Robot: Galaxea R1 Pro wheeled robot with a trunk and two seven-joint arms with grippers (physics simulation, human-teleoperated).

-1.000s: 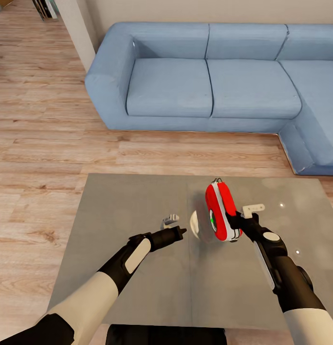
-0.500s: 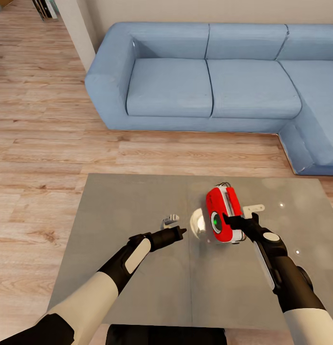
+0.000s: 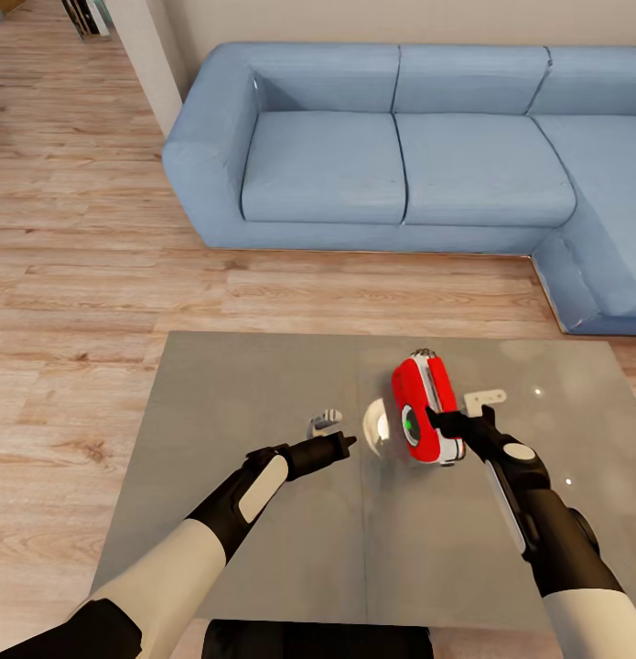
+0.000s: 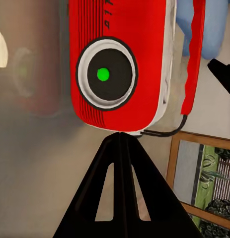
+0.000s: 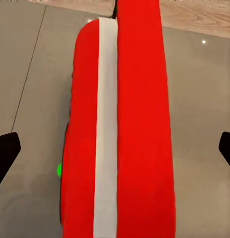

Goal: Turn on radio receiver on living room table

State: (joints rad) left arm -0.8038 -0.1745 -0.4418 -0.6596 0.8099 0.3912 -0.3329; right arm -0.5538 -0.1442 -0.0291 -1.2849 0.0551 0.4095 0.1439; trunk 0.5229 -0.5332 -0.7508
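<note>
On the table [image 3: 253, 384], the radio receiver [image 3: 425, 410] stands more upright than 0.5 s ago, dial green. The right gripper [image 3: 443, 423] spreads wide beside it; the left gripper [image 3: 340, 443] looks pinched together, though I cannot tell.

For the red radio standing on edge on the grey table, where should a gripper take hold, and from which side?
Probably across the thin body: the radio receiver stands on edge on the table, its white-grey band facing the right gripper. Coming from that side, its open fingers, one each side, could close on the two flat red faces, clear of the dial.
</note>
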